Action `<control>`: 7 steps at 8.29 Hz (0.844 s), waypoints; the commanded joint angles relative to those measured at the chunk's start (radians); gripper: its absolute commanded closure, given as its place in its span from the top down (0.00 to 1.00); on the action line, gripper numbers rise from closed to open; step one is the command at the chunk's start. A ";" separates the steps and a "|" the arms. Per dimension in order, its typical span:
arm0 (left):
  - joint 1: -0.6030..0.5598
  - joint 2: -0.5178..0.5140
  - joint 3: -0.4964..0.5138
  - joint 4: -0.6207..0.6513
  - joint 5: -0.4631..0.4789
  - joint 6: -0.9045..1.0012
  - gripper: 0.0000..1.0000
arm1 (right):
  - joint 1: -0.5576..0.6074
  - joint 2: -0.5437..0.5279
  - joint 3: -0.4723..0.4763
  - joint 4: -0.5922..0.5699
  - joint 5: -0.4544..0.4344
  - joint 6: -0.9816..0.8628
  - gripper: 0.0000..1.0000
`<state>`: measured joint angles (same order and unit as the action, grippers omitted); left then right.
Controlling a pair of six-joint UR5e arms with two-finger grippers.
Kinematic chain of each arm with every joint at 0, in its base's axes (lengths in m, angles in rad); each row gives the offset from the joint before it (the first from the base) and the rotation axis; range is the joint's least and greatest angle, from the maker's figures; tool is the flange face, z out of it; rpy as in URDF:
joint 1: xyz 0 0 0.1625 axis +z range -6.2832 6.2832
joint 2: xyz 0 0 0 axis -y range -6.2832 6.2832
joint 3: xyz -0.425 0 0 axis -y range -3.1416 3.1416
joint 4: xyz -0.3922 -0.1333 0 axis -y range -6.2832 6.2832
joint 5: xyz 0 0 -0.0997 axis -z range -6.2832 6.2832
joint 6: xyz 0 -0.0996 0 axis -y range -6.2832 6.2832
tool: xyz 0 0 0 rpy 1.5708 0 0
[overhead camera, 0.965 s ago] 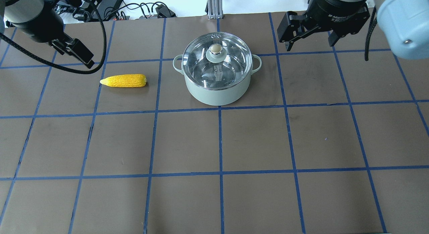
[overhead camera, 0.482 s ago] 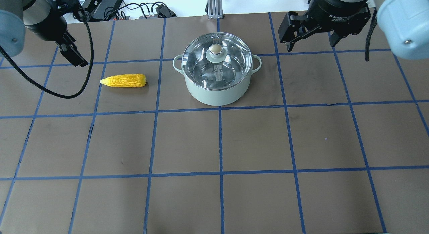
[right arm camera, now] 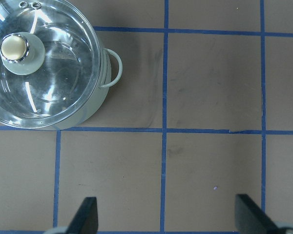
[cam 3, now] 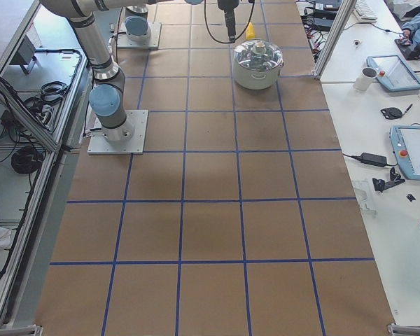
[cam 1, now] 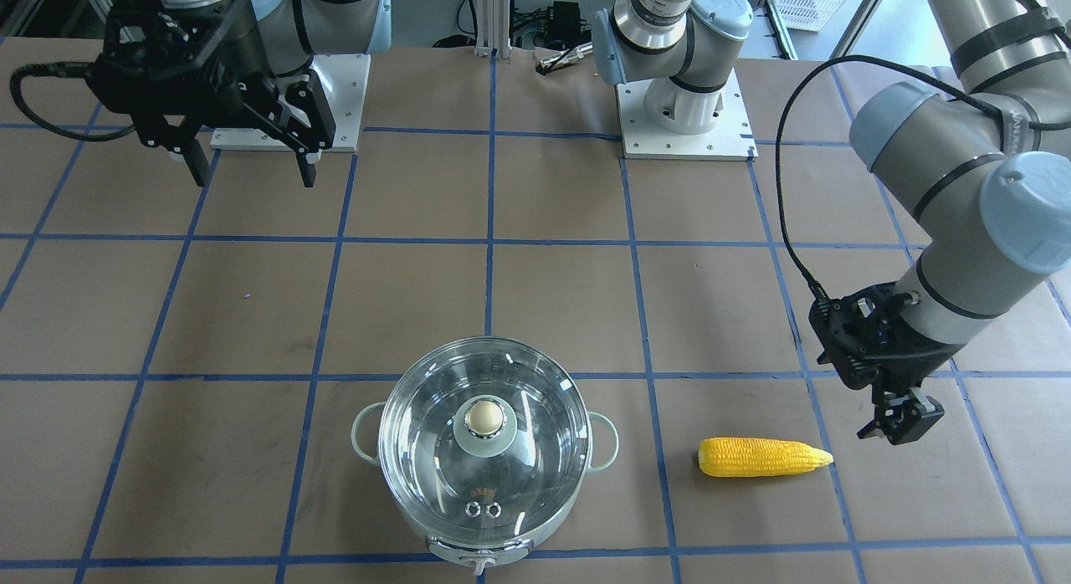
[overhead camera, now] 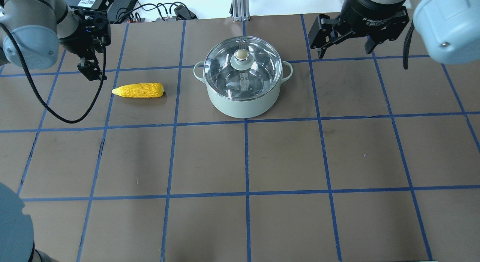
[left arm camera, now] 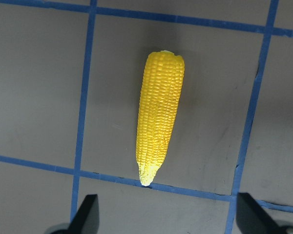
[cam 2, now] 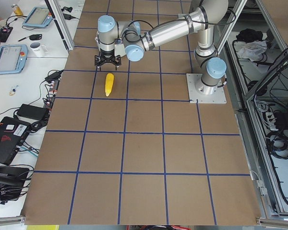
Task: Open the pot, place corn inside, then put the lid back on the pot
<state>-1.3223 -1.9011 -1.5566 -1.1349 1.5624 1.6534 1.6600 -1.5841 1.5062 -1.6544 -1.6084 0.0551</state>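
The mint-green pot (overhead camera: 243, 102) stands at the table's far middle with the glass lid (overhead camera: 258, 72) on it, gold knob on top. The yellow corn (overhead camera: 138, 90) lies flat to the pot's left, its pointed end away from the pot. My left gripper (overhead camera: 92, 71) hovers open just beyond the corn's pointed end; the left wrist view shows the corn (left arm camera: 158, 122) ahead of the open fingers (left arm camera: 85, 217). My right gripper (overhead camera: 343, 51) hangs open and empty, to the right of the pot and above the table. The right wrist view shows the lid (right arm camera: 53, 83) at the upper left.
Brown table with a blue tape grid (overhead camera: 245, 157). Cables and power supplies (overhead camera: 123, 6) lie beyond the far edge. A metal post (overhead camera: 239, 6) stands behind the pot. The arm bases (cam 1: 682, 115) are bolted at the robot's side.
My left arm has swung round and its gripper has come closer to the corn's pointed end. My right gripper has shifted only slightly. Pot, lid and corn have not moved.
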 commanded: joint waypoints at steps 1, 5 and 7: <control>0.000 -0.088 0.001 0.009 -0.002 0.170 1.00 | 0.006 0.093 -0.017 -0.083 0.101 0.015 1.00; 0.000 -0.171 -0.003 0.009 -0.062 0.183 1.00 | 0.084 0.375 -0.257 -0.106 0.105 0.208 1.00; 0.000 -0.199 -0.004 0.009 -0.062 0.178 1.00 | 0.194 0.476 -0.261 -0.276 0.098 0.413 1.00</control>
<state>-1.3222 -2.0712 -1.5607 -1.1267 1.5014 1.8349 1.7615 -1.2094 1.2691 -1.8077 -1.5065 0.2869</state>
